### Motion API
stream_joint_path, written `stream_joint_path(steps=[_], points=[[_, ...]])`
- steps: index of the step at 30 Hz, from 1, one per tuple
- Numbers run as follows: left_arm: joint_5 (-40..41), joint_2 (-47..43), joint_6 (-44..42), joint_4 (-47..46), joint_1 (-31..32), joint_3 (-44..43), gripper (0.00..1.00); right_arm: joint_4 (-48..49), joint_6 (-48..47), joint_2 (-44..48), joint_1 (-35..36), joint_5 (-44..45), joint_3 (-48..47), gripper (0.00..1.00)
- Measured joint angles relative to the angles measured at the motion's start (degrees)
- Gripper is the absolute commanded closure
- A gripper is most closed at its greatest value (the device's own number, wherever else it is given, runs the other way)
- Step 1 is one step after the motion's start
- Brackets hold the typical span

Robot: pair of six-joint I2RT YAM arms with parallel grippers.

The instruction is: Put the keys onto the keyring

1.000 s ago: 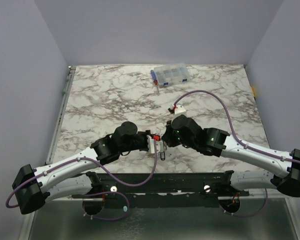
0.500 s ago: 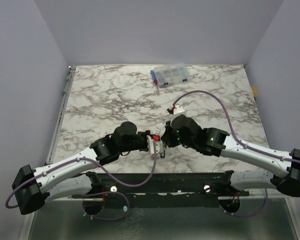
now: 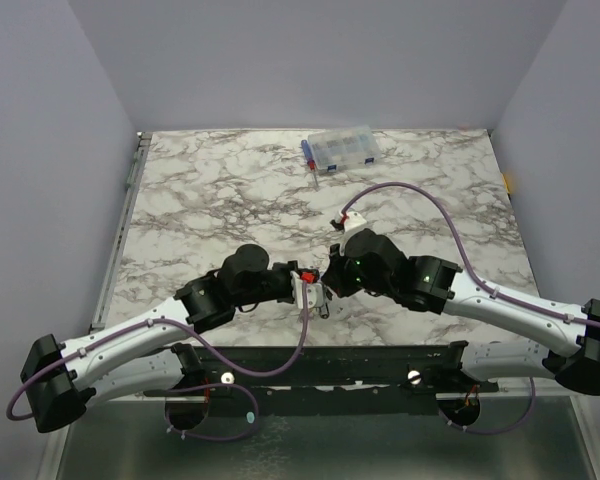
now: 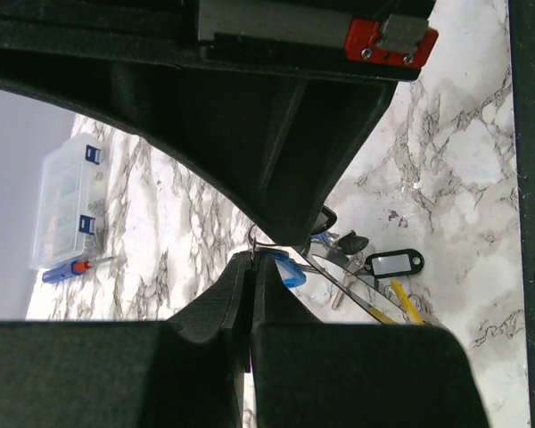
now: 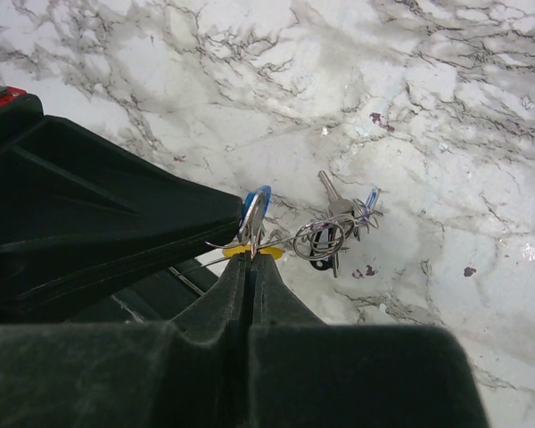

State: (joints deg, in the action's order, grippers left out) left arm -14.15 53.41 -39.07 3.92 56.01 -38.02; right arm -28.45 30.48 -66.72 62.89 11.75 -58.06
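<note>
My two grippers meet tip to tip over the near middle of the marble table. The left gripper (image 4: 251, 260) (image 3: 308, 291) is shut, with a thin silver wire of the keyring (image 4: 255, 239) pinched at its tips. The right gripper (image 5: 252, 255) (image 3: 325, 283) is shut on a blue key (image 5: 258, 208), also seen as the blue key (image 4: 287, 269) beside the left fingertips. More keys hang from the keyring: a dark-outlined clear tag (image 4: 395, 263), a yellow one (image 4: 405, 301), and metal keys with small rings (image 5: 325, 237). In the top view the keys are hidden under the grippers.
A clear compartment box (image 3: 342, 150) (image 4: 62, 201) stands at the table's far edge, with a blue and red tool (image 3: 308, 157) (image 4: 69, 268) beside it. A purple cable (image 3: 420, 190) arcs over the right half of the table. A dark rail (image 4: 528, 214) runs along the near edge.
Both grippers stay shut and pressed together. The left arm has shifted slightly, its elbow and base link lying a little lower; the right arm has barely moved.
</note>
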Motion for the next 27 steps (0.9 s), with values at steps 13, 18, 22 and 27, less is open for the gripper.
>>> stream_joint_path(steps=[13,18,22,27], points=[[0.02,-2.38,-2.40,-0.02,0.00,0.98,1.00,-1.05,-6.62,0.44,0.04,-4.61,0.00,1.00],[0.00,-2.80,-2.97,-0.02,0.00,1.09,1.00,-2.14,-8.35,0.96,0.04,-4.52,-0.94,1.00],[-0.11,-2.80,-3.26,0.00,0.00,1.09,1.00,-3.08,-8.96,2.75,0.04,-2.75,-2.08,1.00],[-1.38,-2.75,-3.26,0.00,0.00,1.09,1.00,-3.50,-9.20,2.84,0.04,-1.81,-4.70,1.00]])
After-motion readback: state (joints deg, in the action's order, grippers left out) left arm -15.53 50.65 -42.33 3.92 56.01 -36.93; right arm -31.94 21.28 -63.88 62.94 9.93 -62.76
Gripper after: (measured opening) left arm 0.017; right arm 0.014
